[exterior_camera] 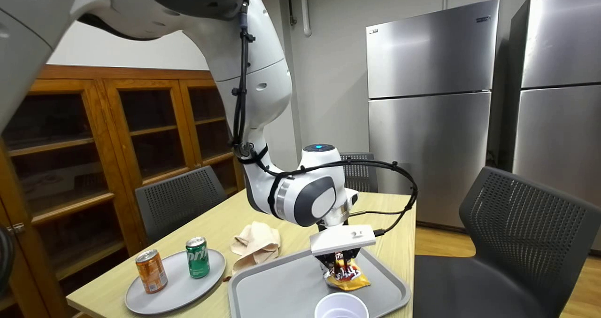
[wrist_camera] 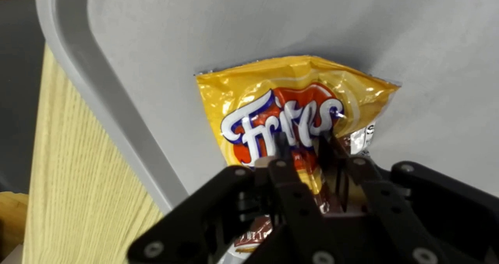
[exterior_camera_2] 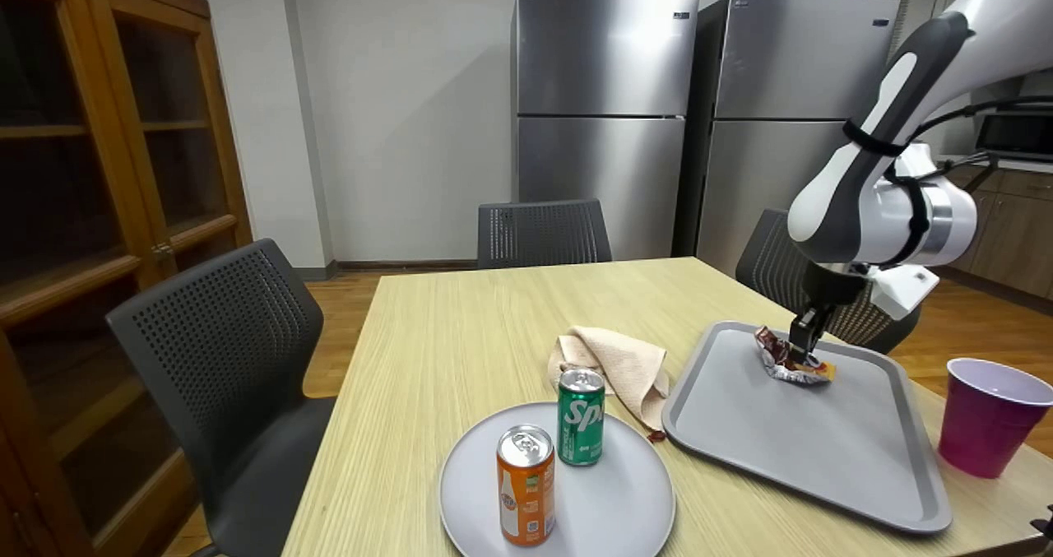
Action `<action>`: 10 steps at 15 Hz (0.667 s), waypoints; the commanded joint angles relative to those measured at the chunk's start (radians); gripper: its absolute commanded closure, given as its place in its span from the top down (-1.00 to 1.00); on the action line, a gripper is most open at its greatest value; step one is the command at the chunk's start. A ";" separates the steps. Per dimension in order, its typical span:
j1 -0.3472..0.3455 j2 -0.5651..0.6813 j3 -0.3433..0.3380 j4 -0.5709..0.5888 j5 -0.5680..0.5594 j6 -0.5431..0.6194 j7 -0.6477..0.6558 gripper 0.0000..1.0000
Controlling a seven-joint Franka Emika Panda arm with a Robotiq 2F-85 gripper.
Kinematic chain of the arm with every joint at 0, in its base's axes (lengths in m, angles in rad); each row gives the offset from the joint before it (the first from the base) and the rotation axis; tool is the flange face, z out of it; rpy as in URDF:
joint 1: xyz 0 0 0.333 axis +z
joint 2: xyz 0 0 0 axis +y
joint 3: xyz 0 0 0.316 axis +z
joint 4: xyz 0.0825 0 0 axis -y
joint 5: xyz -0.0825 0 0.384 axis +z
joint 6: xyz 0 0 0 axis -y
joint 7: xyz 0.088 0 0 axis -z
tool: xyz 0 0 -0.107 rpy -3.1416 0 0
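A yellow and brown Fritos bag lies on the grey tray. It shows in both exterior views too, near the tray's far end. My gripper points down at the bag. Its fingers stand partly closed on either side of a bunched fold in the bag's middle, and the bag's ends bend up around them. The bag still appears to rest on the tray. The fingers and gripper body hide the bag's lower part in the wrist view. The gripper shows in both exterior views.
A round grey plate holds an orange can and a green Sprite can, both upright. A beige cloth lies crumpled between plate and tray. A purple cup stands beside the tray. Dark chairs surround the table.
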 commanded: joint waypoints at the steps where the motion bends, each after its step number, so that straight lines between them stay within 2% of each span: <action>1: -0.027 0.006 0.023 0.012 -0.038 0.006 0.032 -0.99; 10: -0.027 -0.049 0.047 -0.020 -0.051 0.007 0.027 -1.00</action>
